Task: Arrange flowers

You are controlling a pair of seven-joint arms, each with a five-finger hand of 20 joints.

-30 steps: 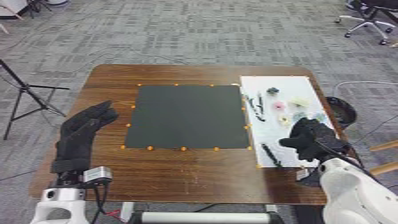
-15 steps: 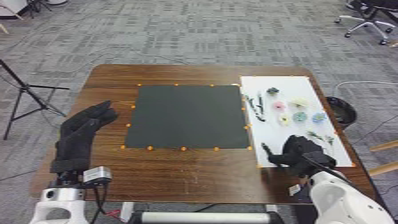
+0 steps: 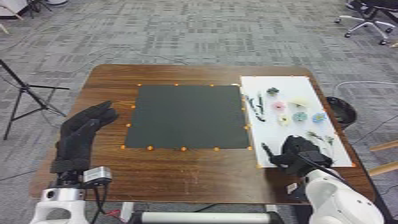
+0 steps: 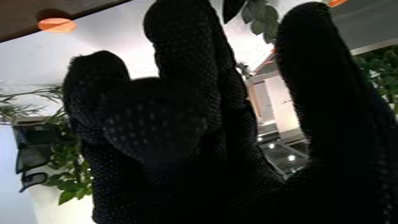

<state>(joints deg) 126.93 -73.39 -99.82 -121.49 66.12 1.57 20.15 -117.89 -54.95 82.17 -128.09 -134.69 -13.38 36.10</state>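
The black-gloved right hand [image 3: 299,146], loosely unfurled and empty, overlay the rectangular white sheet [image 3: 271,132]; the black-gloved left hand [image 3: 82,125], relaxed and empty, lay left of the square black mat [image 3: 187,117].

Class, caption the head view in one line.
Right hand at the near end of a white sheet, flowers lying beyond.

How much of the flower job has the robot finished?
Nothing looks done yet: the pink flower, yellow flower and blue flower lie apart on the white sheet. In hand, no flower that I can see: the right hand is at the sheet's near end. Left to do: arranging them all, perhaps on the dark mat.
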